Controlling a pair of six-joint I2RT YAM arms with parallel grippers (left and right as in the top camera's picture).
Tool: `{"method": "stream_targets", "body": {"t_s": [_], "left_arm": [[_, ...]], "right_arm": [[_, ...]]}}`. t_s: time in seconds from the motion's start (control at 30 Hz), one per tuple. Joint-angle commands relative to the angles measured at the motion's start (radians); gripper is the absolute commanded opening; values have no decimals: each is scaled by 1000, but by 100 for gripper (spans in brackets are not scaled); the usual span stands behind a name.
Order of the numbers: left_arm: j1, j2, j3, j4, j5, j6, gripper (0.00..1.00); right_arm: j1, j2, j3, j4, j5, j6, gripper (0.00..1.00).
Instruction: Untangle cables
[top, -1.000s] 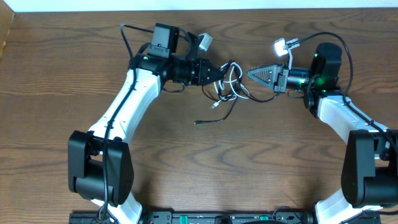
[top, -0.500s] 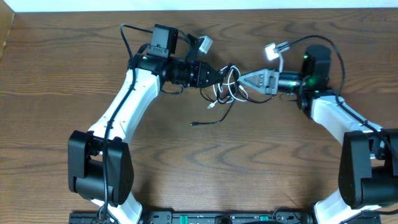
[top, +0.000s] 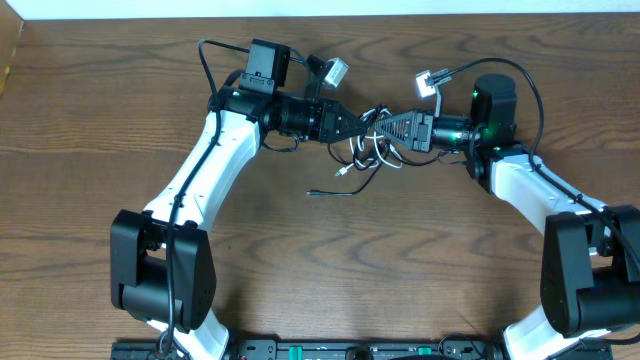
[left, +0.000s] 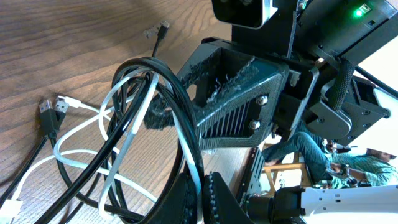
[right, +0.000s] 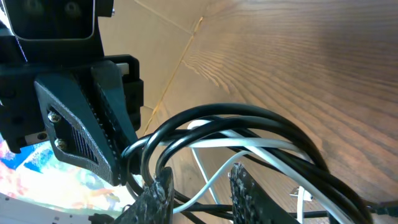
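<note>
Left gripper (top: 352, 124): jaws pressed together, pinching strands of both the black cable (right: 236, 112) and the white cable (left: 127, 140) where the loops bunch. The upper loops are held up and the lower coils hang above the table (top: 100, 100).

Below and left of it, the black cable's free tail (top: 340, 190) hangs in the air. It runs roughly left-right in the overhead view, with its plug end (top: 312, 193) pointing left. The white plug (top: 342, 171) sits just above that tail, near the coils.

Tangle, between the two grippers: there is no single long axis, only stacked loops. In the wrist views the raised loops stand roughly on edge, with white threaded through black.

Right gripper (top: 385, 128): jaws partly spread and nosed into the loops. A white strand passes between the fingers (right: 245, 190), and we see no pinch on it.

Handling, as we judge it:
- Both cords are light, but only the white one is limp and will not hold a shape.
- The black cord looks thicker and springier, so its loops keep their curl. The white one is thin and will snag easily.
- The jackets look smooth, so we expect slip under a light pinch.
- We would grip mid-strand on one colour only, close to a crossing, never on the plugs. They catch in loops and could strain at the joint.
- The free black tail is the cleanest place to take hold.
</note>
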Motion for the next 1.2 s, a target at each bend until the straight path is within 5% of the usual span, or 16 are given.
{"method": "stream_targets", "body": {"t_s": [0.0,1.03,1.1,1.17], "left_arm": [[0,1,-4,2,35,21,8],[-22,1,-4,-15,36,21,7],[-22,1,-4,-18,35,21,8],[-22,1,-4,-18,28,21,8]], "right_arm": [[23,-16,6,6,-28,-3,26],[65,-16,6,71,89,85,25],[66,-16,6,71,102,84,21],[66,-16,6,71,108,84,1]]}}
